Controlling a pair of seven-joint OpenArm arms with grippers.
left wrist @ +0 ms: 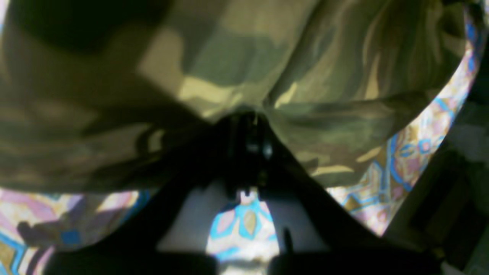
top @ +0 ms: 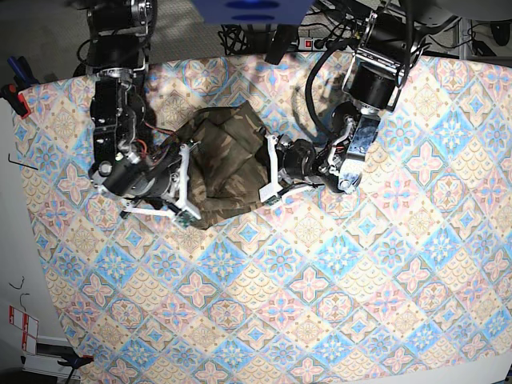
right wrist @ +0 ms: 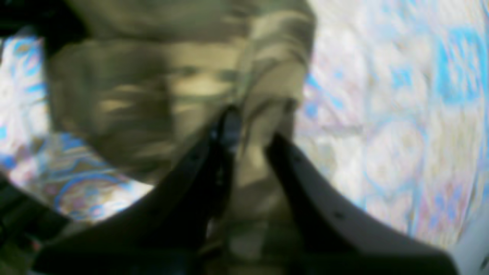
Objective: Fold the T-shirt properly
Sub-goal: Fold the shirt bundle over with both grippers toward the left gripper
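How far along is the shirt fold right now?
Partly done: the T-shirt is already gathered into a compact but rumpled bundle on the tablecloth. In hand: the left gripper and right gripper each have jaws pinching cloth at opposite edges. Left: laying it flat and squaring the final fold.

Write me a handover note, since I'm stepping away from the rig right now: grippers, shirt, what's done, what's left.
Left gripper: shut on the T-shirt, pinching its edge.
Right gripper: cloth sits between its fingers; it is clamped.
The shirt lies bunched on the tablecloth between the two arms, in the upper left of the base view.
Done: both edges reached, shirt partly gathered.
Left: a flat, neat fold; the cloth is still rumpled.
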